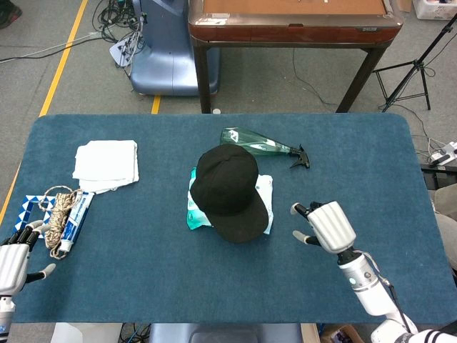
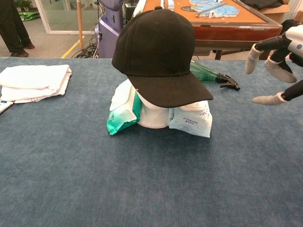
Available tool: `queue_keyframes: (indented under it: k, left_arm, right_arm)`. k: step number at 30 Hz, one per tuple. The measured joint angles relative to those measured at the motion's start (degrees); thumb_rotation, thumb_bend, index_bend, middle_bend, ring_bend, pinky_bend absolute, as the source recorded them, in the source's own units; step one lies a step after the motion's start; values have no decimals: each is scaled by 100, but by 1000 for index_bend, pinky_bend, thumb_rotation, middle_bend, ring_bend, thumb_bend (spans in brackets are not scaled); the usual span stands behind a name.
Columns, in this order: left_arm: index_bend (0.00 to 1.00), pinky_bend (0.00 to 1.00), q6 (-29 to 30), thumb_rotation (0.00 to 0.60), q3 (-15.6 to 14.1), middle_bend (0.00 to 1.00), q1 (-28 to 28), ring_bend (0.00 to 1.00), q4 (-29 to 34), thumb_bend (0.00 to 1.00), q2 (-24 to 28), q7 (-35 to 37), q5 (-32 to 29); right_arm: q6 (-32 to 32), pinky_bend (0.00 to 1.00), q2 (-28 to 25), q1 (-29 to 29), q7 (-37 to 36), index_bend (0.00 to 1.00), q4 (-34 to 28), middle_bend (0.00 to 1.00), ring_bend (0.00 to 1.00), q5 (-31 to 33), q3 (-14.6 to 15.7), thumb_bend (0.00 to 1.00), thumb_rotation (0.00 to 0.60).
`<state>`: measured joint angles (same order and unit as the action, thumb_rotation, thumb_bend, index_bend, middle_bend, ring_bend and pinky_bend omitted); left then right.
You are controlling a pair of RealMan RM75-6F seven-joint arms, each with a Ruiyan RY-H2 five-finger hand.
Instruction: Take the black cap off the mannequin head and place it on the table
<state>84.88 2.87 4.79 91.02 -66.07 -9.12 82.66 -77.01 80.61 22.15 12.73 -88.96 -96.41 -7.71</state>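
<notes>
Sitting at the centre of the frame in both views: the black cap (image 1: 228, 190), crown up on the white mannequin head (image 2: 152, 113), brim pointing toward the lower edge and overhanging the face. Standing on the blue tabletop (image 1: 157, 264), wedged between two soft packets of wipes (image 2: 121, 109) pressed against its sides. Hovering right of centre in the head view, near the brim but apart from it: the right hand (image 1: 327, 224), fingers half open and curled and holding nothing; showing at the far right edge of the chest view at about brim height, fingertips (image 2: 252, 60) aimed toward the cap. Resting at the lower left corner of the head view: the left hand (image 1: 16, 261), fingers loosely apart, holding nothing, beside a coil of rope (image 1: 61, 206). Judging the cap as light, soft in the fabric crown and stiffer along the brim, so likely collapsing under a squeeze on the crown yet keeping shape at the brim. Probably best pinching the brim edge or the brim-to-crown seam, then lifting upward and forward. Risking, if dragged sideways, tipping the lightly propped head or pushing the packets toward the green spray bottle (image 1: 263, 145) lying behind.
</notes>
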Motion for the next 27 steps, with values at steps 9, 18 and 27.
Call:
queue_keyframes:
  k: [9, 18, 27]
  left_arm:
    - [254, 410, 19, 600, 12, 197, -16, 247, 22, 56, 29, 69, -17]
    - [254, 410, 39, 600, 12, 197, -43, 247, 52, 57, 73, 130, -21]
    - [254, 410, 35, 600, 14, 197, -54, 247, 70, 57, 87, 140, -35]
  right_arm:
    - [12, 1000, 524, 301, -79, 488, 418, 873, 709, -209, 23, 0, 600]
    - [34, 1000, 1101, 600, -246, 513, 934, 884, 718, -310, 25, 0, 600]
    - [-176, 1000, 1495, 760, -503, 548, 1464, 903, 738, -387, 23, 0, 600]
